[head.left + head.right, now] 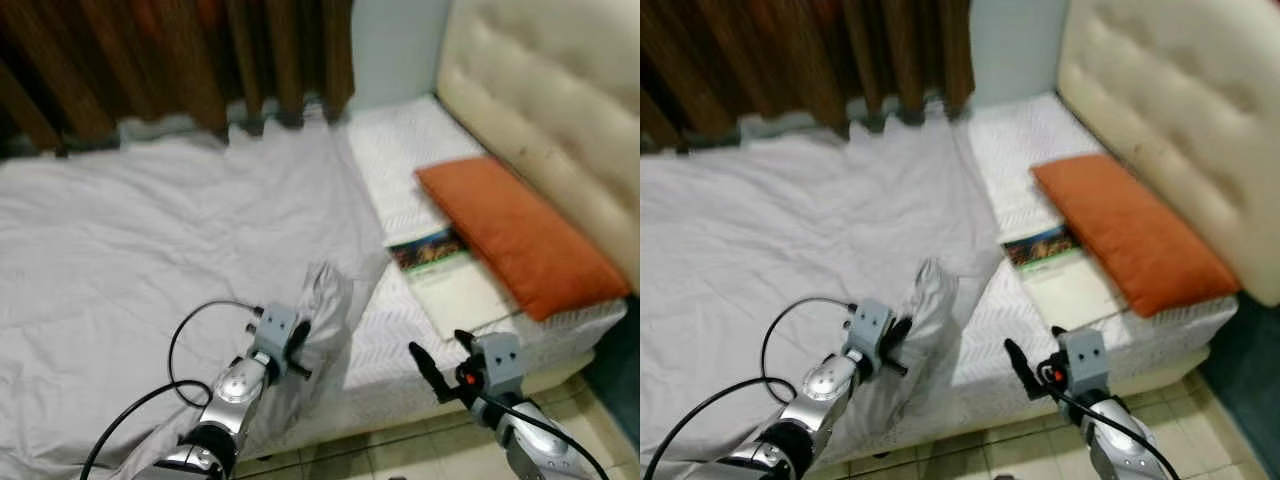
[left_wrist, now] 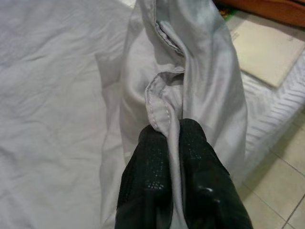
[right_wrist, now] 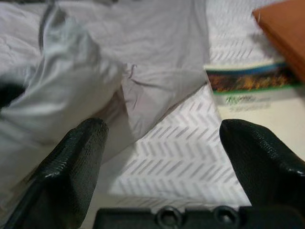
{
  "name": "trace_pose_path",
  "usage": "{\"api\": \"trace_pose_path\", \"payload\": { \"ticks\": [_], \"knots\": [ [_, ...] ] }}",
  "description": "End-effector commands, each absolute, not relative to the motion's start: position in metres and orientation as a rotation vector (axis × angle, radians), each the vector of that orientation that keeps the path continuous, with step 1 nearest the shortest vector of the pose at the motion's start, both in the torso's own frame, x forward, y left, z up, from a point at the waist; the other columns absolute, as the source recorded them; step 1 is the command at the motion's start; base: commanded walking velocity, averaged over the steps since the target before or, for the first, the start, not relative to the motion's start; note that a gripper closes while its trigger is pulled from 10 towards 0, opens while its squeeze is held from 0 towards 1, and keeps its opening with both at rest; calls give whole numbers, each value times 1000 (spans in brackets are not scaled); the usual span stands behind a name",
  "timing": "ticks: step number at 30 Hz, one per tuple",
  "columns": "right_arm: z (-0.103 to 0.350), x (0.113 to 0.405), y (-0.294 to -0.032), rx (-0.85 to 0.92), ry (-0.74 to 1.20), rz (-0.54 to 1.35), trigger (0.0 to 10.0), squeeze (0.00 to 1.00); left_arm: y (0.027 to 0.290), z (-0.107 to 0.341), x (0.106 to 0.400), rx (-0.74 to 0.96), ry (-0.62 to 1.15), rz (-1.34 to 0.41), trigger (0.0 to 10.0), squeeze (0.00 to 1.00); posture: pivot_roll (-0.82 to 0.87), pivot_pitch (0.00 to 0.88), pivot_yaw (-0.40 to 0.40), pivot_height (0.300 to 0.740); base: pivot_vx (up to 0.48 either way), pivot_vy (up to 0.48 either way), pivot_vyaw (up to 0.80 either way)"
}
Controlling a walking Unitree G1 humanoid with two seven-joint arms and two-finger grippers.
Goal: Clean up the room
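Two end effectors at the near edge of the bed (image 1: 560, 345). Grey sheet (image 1: 150, 250) covers the bed's left and middle, wrinkled, reaching back to the brown curtains (image 1: 150, 60). Left end effector (image 2: 172, 143) clenched on a raised fold of that sheet at its near right corner; hem bunched between the black fingers (image 2: 147, 167), cloth lifted into a ridge. To the right, bare white patterned mattress (image 1: 400, 320). Right end effector (image 3: 162, 138) spread wide, holding nothing, just off the mattress edge above the tiled floor (image 1: 400, 450). Further right, a magazine (image 1: 445, 270) lies flat, partly under an orange pillow (image 1: 520, 235) against the cream tufted headboard (image 1: 560, 90).
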State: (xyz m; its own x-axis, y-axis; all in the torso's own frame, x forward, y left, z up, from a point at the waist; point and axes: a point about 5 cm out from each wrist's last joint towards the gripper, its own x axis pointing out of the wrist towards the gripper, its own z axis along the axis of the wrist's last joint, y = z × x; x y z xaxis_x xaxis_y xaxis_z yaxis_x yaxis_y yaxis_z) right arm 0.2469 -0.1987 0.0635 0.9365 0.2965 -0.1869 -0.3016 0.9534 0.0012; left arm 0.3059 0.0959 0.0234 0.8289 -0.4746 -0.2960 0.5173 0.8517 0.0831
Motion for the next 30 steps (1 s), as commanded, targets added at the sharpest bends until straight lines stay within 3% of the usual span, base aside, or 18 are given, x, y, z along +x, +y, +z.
{"api": "trace_pose_path", "payload": {
  "ticks": [1,14,21,27,30],
  "knots": [
    [62,248,-202,-48,192,305,10000,0,77,22,299,211,246,-641,10000,0,-206,83,66,740,0,-480,0],
    [58,252,-195,-46,178,314,10000,0,71,10,287,264,280,-642,10000,0,-207,74,84,740,0,-37,0],
    [55,251,-194,-47,181,317,10000,0,68,6,283,323,291,-649,10000,0,-211,74,83,740,-382,-105,0],
    [53,250,-194,-52,187,325,10000,0,53,2,275,353,292,-717,10000,0,-208,76,78,740,-260,-171,0],
    [52,251,-192,-59,191,337,10000,0,37,-9,266,434,408,-776,10000,0,-203,78,77,740,0,0,0]
  ]
}}
